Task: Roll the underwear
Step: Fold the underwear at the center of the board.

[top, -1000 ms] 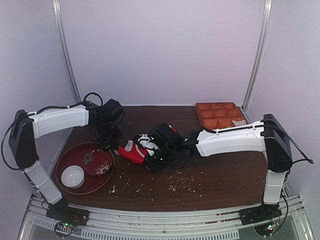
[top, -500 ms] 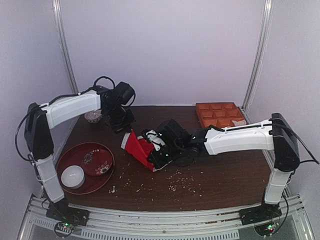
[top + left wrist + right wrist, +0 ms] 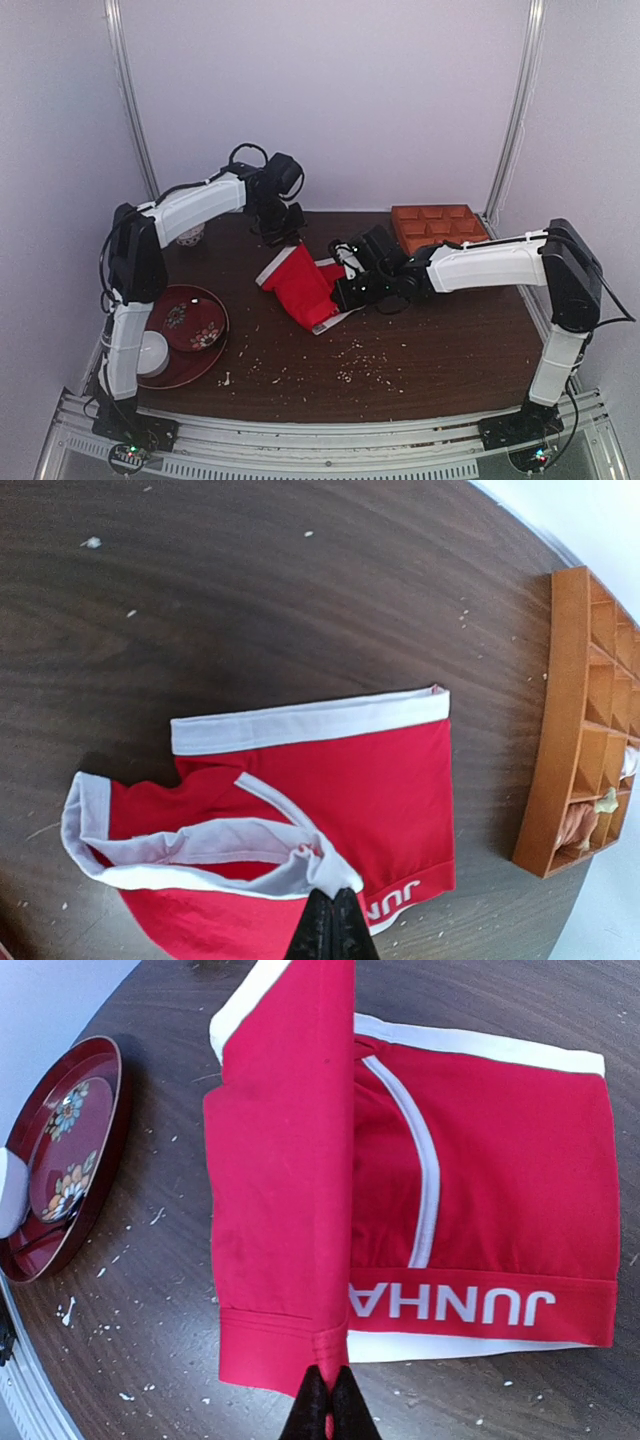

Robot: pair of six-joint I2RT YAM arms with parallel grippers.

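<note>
Pale walls close in a dark wooden table (image 3: 430,370) dotted with light crumbs. The underwear (image 3: 303,285) sits about mid-table, a little left of centre, bright red with white trim. Most of it is spread flat on the wood, and both arms have hold of it. The left gripper (image 3: 330,912), reaching in from the far left, has its fingers pinched tight on a bunched stretch of white leg hem and holds it up off the table. The right gripper (image 3: 328,1392) comes from the right, its fingers likewise clamped together on a raised fold of red cloth at the waistband. White lettering runs along the band nearest it. At the near left is a round red tray (image 3: 205,358) carrying a flowered dish (image 3: 190,322) and a white bowl (image 3: 152,352). An orange compartment box (image 3: 437,228) stands at the far right, well apart from the garment.
</note>
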